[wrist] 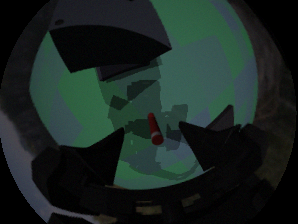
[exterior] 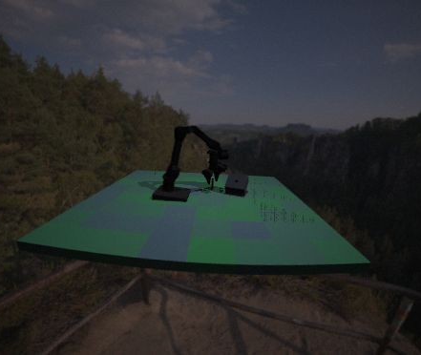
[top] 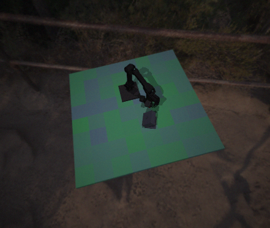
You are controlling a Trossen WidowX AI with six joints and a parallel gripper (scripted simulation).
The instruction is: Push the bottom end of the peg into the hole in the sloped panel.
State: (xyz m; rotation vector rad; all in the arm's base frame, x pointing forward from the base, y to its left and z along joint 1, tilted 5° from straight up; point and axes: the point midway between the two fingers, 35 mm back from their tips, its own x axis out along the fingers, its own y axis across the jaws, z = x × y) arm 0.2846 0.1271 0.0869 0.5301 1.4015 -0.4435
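The black arm (top: 142, 80) (exterior: 177, 153) rises from its dark base plate (top: 124, 97) (exterior: 160, 196), bends at a high elbow and slopes down toward the sloped panel (top: 148, 119) (exterior: 237, 182) (wrist: 107, 20). Its last section hangs downward in the exterior view, with the end effector (exterior: 213, 178) (wrist: 152, 127) pointing down at the worktop (top: 105, 159) (exterior: 164, 239) (wrist: 192, 65). The end effector is spread almost as wide as it goes and has hold of nothing; its two dark fingertips stand apart, one to each side of the red peg (exterior: 212, 183) (wrist: 154, 129) in the wrist view.

The peg stands upright on the worktop, between the base plate and the panel and near the panel. Its long axis runs vertically, up toward the open end effector. The wrist view looks down along it at a slant, so it appears foreshortened, its near end lowest in the picture and a pale band just below that end.

From the top, the arm's wrist and end effector cover the place where the peg stands. The wrist view cuts off the panel at the upper edge. The panel's hole shows as a small dark spot in the top and exterior views; its shape is too small to tell. Dim light blurs the fingers into the arm.
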